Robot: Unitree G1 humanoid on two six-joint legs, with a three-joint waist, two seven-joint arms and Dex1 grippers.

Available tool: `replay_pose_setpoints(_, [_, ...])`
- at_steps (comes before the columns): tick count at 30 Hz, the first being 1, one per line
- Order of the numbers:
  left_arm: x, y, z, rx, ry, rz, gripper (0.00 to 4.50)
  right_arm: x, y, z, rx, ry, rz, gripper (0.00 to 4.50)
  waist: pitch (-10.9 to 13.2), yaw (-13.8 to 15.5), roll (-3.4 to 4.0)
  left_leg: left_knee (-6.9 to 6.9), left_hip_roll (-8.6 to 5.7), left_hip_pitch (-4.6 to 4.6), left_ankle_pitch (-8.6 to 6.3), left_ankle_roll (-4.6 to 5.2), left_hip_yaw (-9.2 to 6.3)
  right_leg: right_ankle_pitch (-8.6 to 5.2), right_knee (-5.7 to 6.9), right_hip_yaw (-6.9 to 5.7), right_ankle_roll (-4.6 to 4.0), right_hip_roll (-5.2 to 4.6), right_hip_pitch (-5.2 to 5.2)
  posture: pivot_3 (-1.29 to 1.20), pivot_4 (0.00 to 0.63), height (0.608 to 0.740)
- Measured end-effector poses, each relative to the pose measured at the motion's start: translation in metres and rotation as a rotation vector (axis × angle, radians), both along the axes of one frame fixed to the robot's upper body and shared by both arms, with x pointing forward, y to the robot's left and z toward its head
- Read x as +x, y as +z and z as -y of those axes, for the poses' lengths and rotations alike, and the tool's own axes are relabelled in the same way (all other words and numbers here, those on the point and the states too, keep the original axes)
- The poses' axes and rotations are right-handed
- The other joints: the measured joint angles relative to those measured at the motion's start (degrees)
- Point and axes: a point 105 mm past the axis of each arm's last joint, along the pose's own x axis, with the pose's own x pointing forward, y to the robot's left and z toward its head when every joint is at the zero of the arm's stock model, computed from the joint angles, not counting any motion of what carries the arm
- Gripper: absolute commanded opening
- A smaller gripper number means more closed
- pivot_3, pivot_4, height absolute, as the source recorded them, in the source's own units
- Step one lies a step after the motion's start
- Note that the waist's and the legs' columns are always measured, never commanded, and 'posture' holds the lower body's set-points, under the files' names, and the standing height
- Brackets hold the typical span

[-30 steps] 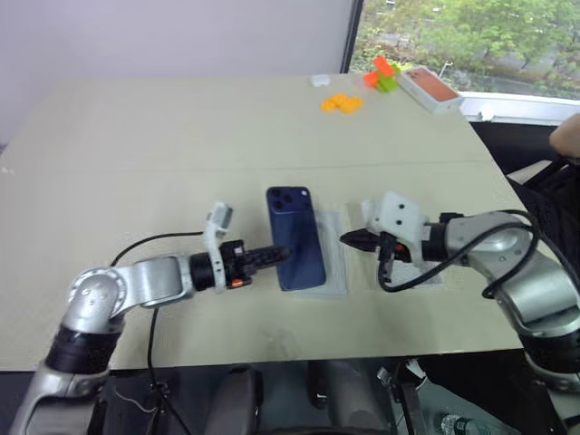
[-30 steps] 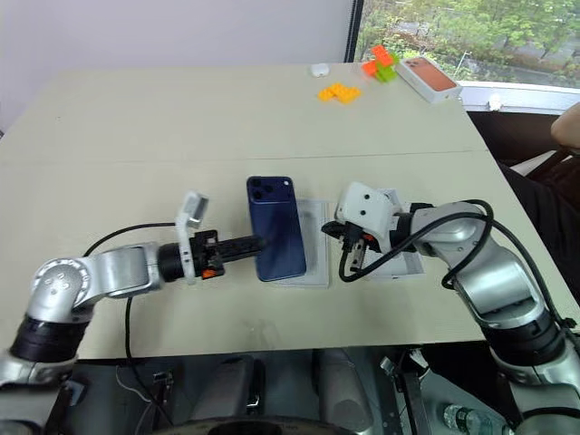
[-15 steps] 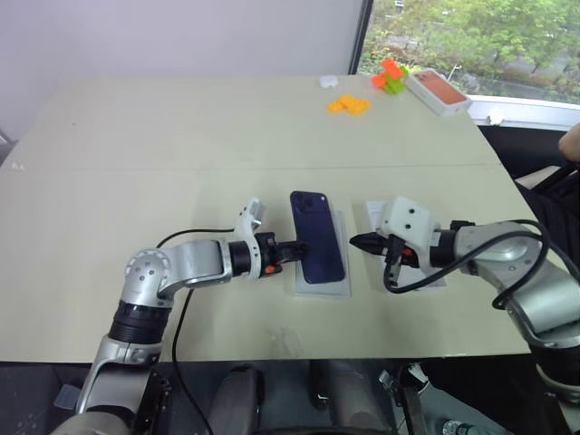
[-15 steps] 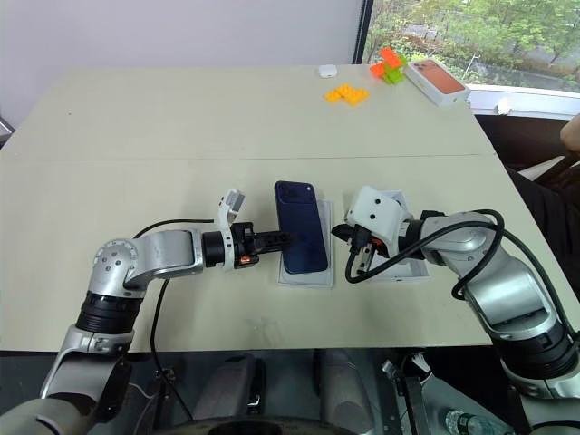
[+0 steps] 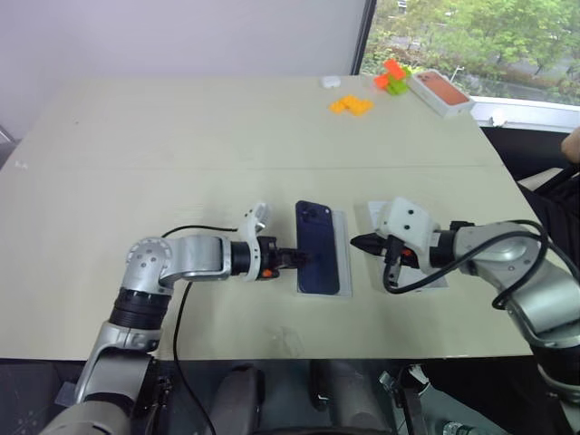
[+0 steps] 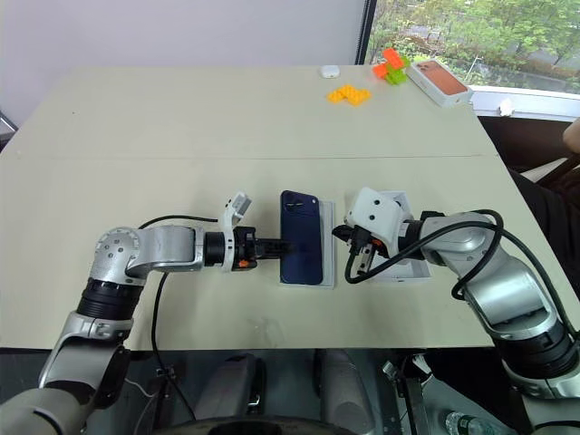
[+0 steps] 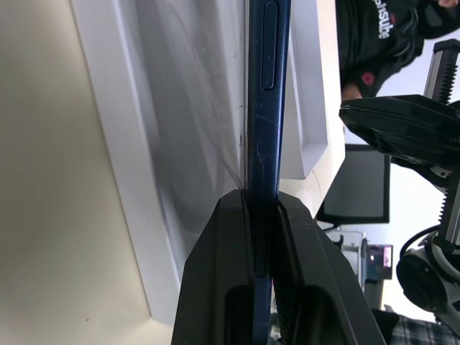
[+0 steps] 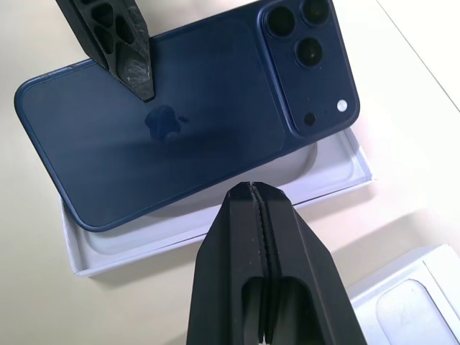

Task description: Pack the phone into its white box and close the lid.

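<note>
Across the near middle of the table [image 5: 181,145], the packing is partly under way but nothing is finished. Largest of the task's things, the white box [image 5: 343,288] lies open with its hollow facing up. Over it the phone [image 5: 317,258] is held back side up, camera block at the far end, not yet seated: the right wrist view shows it skewed across the tray with one long edge hanging out past the rim. The left end effector [image 5: 292,259] pinches the phone's left long edge between its fingers. The right end effector [image 5: 355,242] hovers just right of the box with its fingers pressed together and empty. To the right, under the right arm, a white tray-like piece [image 8: 406,305] rests on the table; whether it is the lid I cannot tell. By my judgement, squaring the phone, lowering it into the box, letting go and fitting the lid all remain.
</note>
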Motion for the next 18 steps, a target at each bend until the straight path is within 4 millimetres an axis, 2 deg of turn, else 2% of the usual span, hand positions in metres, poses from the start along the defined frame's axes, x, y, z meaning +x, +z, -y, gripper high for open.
replay_pose_setpoints(18, [-0.001, -0.0049, 0.0073, -0.013, -0.047, -0.045, 0.02, -0.0094, -0.0088, 0.0085, -0.017, -0.004, -0.054, 0.0, 0.0, 0.0, 0.0, 0.02, -0.02, 0.02, 0.04, -0.06, -0.01, 0.01, 0.07, 0.0, -0.01, -0.01, 0.01, 0.0, 0.15, 0.74])
